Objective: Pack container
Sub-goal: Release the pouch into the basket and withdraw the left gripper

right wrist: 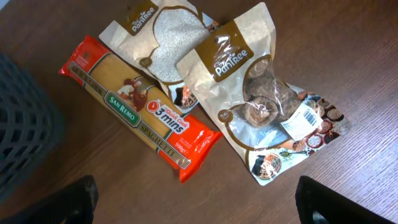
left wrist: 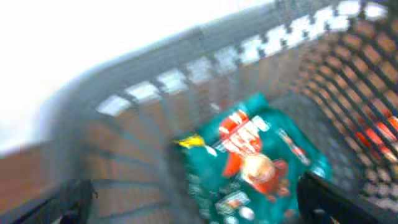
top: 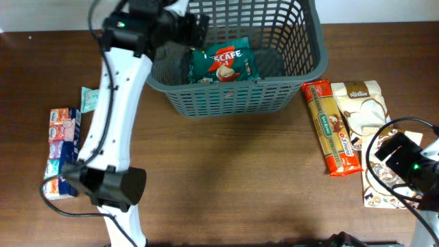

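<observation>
Hovering over the container (top: 312, 48) with my left tool (left wrist: 196, 208) wide and empty; right tool (right wrist: 202, 208) wide too. It looks stiff and light; I'd grip its rim.

grey lattice container (top: 226, 100), teal packet (top: 223, 64)

Even light, blurred left-wrist view

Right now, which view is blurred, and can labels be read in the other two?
Left wrist view: motion-blurred, the green packet and the container lattice smeared, upper left washed out white. Right wrist view: sharp, the spaghetti packet label legible. Overhead view: fairly sharp, evenly lit.
</observation>
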{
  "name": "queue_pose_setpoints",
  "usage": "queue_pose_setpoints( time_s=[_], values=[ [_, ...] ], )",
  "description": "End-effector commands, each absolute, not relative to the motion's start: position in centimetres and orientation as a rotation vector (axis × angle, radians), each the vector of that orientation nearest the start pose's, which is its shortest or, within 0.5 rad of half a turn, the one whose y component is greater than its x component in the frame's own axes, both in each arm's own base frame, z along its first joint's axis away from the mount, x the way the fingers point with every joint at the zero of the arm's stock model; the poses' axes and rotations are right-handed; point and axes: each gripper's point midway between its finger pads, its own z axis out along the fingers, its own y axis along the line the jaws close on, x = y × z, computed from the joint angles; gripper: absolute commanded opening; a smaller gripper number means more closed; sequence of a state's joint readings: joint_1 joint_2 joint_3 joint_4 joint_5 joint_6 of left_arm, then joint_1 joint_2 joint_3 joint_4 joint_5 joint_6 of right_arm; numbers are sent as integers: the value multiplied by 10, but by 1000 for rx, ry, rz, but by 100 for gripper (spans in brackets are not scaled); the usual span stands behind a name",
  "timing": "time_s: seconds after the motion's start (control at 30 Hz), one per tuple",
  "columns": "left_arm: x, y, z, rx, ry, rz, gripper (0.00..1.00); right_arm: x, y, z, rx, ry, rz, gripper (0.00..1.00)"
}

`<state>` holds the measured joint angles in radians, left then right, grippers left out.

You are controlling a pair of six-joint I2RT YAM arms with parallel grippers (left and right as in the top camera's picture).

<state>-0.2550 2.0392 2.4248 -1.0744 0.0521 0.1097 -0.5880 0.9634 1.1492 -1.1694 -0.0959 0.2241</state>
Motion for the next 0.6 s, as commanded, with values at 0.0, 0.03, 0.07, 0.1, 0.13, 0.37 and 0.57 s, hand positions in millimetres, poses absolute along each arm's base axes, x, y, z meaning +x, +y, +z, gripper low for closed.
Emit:
queue_pose_setpoints(
  time_s=[0.0, 0.03, 0.07, 0.1, 0.13, 0.37, 0.57],
  values=[
    [468, -76, 457, 274, 2011, 209, 100, 208, -116, 240, 938, 2337, -21, 99],
    [451, -58, 474, 219, 1995, 280, 100, 208, -116, 240, 938, 2337, -22, 99],
    [432, -41, 488, 172, 1985, 335, 99, 209, -117, 240, 936, 2335, -22, 99],
    [417, -29, 496, 144, 1982, 364, 99, 209, -117, 240, 936, 2333, -22, 99],
    [398, -15, 503, 102, 1988, 376, 100, 210, -117, 241, 934, 2331, -22, 99],
    [315, 37, 471, -180, 2203, 263, 100, 210, -117, 241, 934, 2327, -22, 99],
    [288, 48, 427, -222, 2368, 216, 100, 210, -117, 241, 935, 2331, -21, 99]
  ],
)
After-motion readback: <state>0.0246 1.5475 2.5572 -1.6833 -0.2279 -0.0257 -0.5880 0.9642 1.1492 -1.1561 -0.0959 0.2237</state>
